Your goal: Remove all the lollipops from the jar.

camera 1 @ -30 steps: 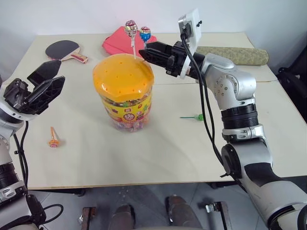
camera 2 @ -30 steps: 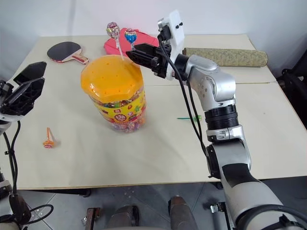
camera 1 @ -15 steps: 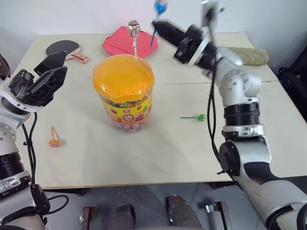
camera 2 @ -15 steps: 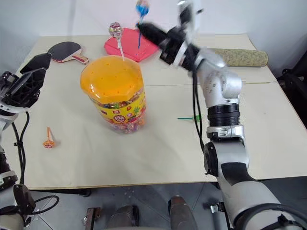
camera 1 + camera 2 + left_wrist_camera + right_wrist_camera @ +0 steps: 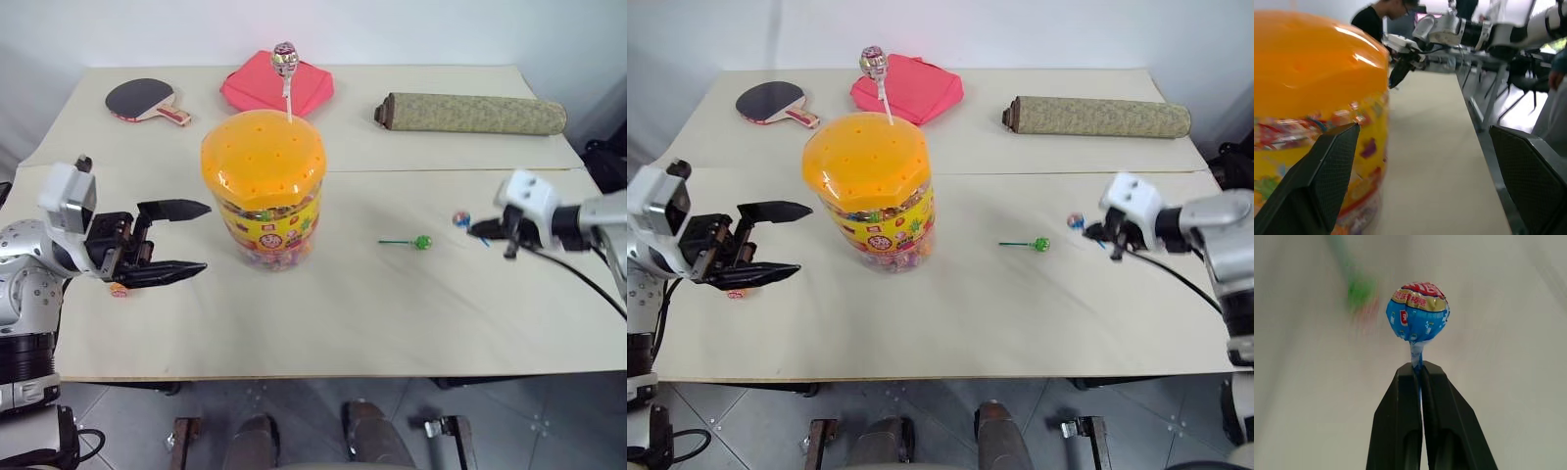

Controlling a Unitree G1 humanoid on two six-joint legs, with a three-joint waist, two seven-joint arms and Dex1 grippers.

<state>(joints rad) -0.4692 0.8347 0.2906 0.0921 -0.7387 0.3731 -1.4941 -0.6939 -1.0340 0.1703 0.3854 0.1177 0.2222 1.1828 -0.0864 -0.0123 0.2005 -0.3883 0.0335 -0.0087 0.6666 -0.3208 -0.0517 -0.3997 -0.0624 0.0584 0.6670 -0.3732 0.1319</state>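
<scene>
The right hand [image 5: 1422,369] pinches the blue lollipop [image 5: 1418,311] by its stick low over the surface [image 5: 392,313], well right of the jar [image 5: 263,191], the left hand [image 5: 181,238] wide beside it; released carelessly, it could roll off.

Big bare table [image 5: 323,313] at 6 o'clock of the jar [image 5: 263,191], green lollipop [image 5: 419,242] blocking at 3 o'clock, paddle [image 5: 142,99], red cloth [image 5: 276,86], rolled mat [image 5: 475,114] crowding 12 o'clock edge

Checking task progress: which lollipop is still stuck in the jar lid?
The pinkish lollipop, standing upright from the jar lid. Green and orange lie on the table; blue is in the right claw.
</scene>
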